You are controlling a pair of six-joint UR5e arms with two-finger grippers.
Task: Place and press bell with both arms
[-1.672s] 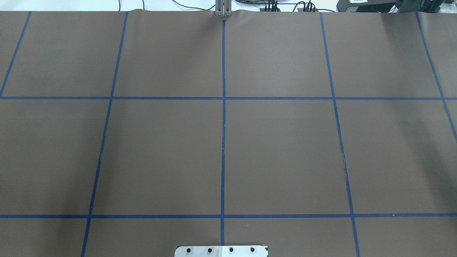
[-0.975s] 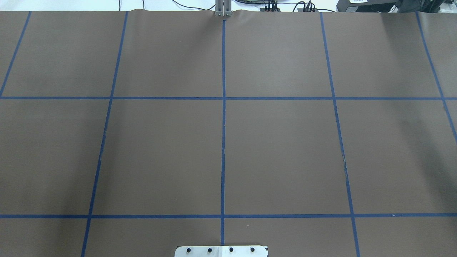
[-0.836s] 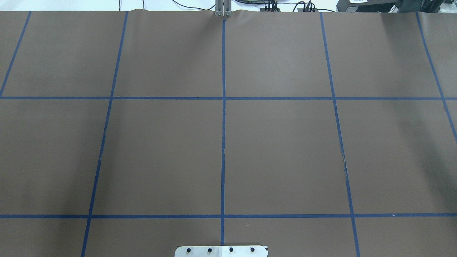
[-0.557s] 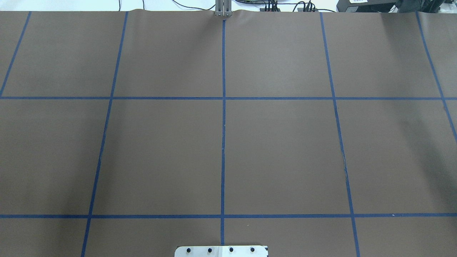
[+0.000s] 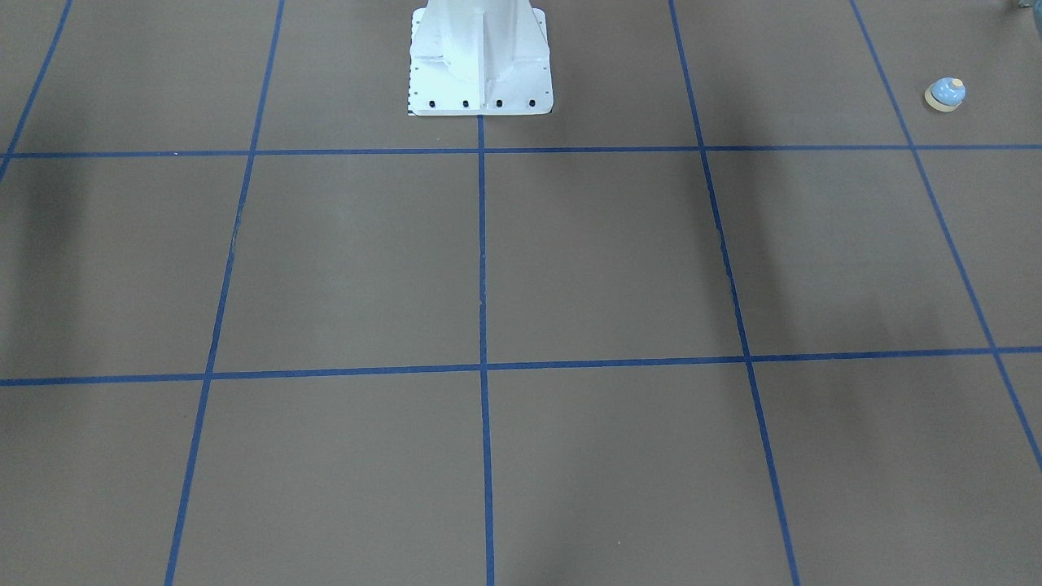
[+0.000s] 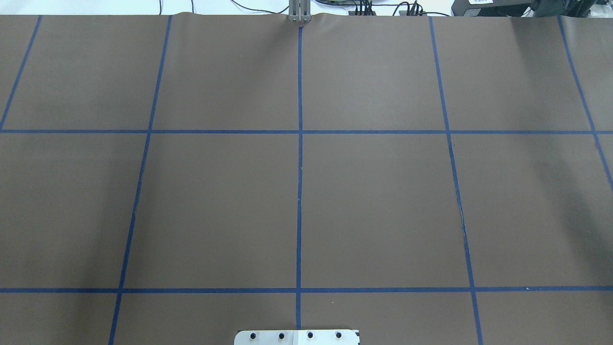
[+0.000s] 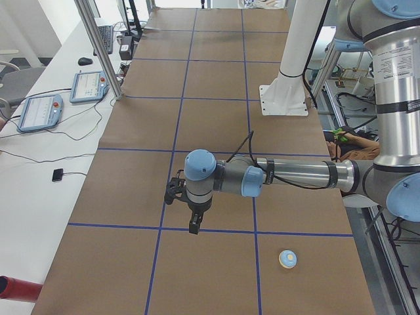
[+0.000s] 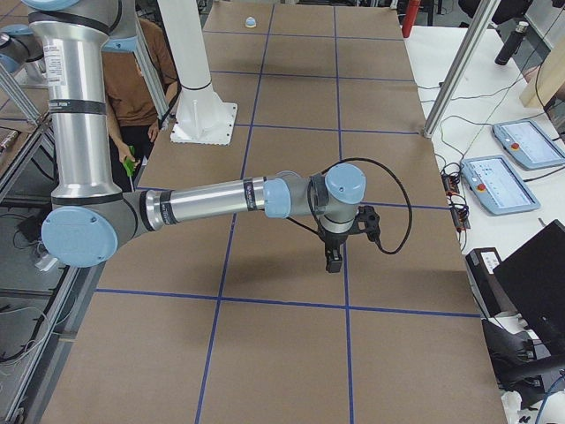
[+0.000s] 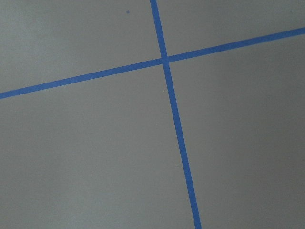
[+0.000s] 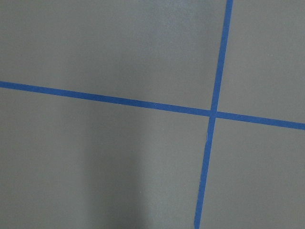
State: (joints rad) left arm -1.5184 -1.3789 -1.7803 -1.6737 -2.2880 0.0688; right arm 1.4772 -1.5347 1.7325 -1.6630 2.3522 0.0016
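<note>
You have one bell (image 5: pixel 945 94) and two grippers. The bell is a small light-blue dome with a cream base ring and cream button. It stands upright on the matte brown paper table (image 5: pixel 610 260), gridded with blue tape (image 5: pixel 482 244), at the far left end. The left gripper (image 7: pixel 194 228) is well apart from it, and the right gripper (image 8: pixel 333 262) hangs over the right half. You cannot tell either pincer's width.

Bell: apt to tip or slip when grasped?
The bell sits flat on a cream base wider than its dome, so tipping or rolling seems unlikely. The rounded, smooth-looking dome may slip from the jaws. It looks small, so probably light.
</note>
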